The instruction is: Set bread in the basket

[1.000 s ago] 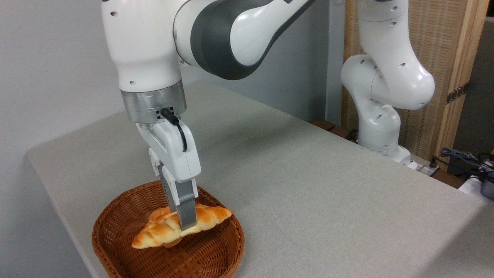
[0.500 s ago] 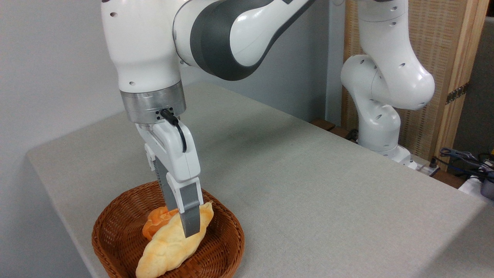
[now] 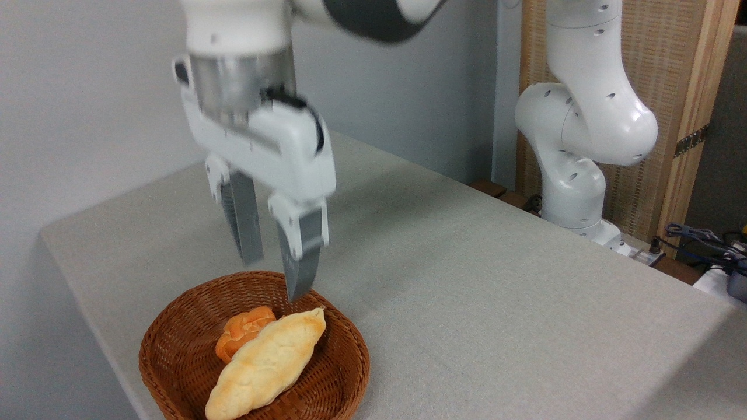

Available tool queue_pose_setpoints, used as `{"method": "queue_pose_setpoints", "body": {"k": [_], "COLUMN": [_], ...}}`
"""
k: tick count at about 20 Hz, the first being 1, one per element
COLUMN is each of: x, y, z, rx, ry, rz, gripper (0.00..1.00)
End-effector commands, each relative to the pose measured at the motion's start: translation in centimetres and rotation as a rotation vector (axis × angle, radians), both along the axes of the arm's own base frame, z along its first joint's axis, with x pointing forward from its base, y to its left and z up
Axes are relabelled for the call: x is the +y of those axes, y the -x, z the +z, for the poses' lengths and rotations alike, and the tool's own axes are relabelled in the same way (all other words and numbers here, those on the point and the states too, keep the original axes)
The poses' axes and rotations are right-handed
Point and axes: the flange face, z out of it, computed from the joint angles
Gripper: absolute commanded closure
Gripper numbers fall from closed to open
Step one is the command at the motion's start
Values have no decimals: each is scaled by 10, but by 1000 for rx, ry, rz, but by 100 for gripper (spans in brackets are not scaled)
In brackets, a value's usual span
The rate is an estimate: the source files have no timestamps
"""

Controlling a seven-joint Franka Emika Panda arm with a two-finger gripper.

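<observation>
Two changes are seen since about a second ago: the bread [image 3: 266,365] has been let go, and the claw [image 3: 277,274] has been lifted clear, its two fingers now spread wide with nothing between them. The loaf is left lying pale side up in the basket [image 3: 169,341] just below the claw, touching the small round bun [image 3: 242,329] beside it. The placing is judged done, with only the retreat over the table [image 3: 467,280] remaining.

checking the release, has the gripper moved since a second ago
Yes. The gripper has risen clear of the basket, jaws open, leaving the bread lying inside.
</observation>
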Motion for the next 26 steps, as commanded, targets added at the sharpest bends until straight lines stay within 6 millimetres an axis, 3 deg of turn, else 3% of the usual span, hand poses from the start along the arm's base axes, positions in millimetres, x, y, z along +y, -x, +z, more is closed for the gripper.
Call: {"method": "queue_pose_setpoints", "body": {"k": [1, 5, 7, 9, 12, 21, 26], "x": [-12, -28, -42, -68, -76, -79, -68], "y": [36, 80, 84, 84, 83, 73, 66], "z": [44, 48, 44, 34, 17, 18, 24], "rx": [-29, 58, 71, 96, 128, 120, 108], "ry": [34, 51, 52, 51, 48, 17, 10], "rz": [5, -28, -27, -9, -15, -33, -27], "gripper": [0, 0, 0, 0, 0, 0, 0]}}
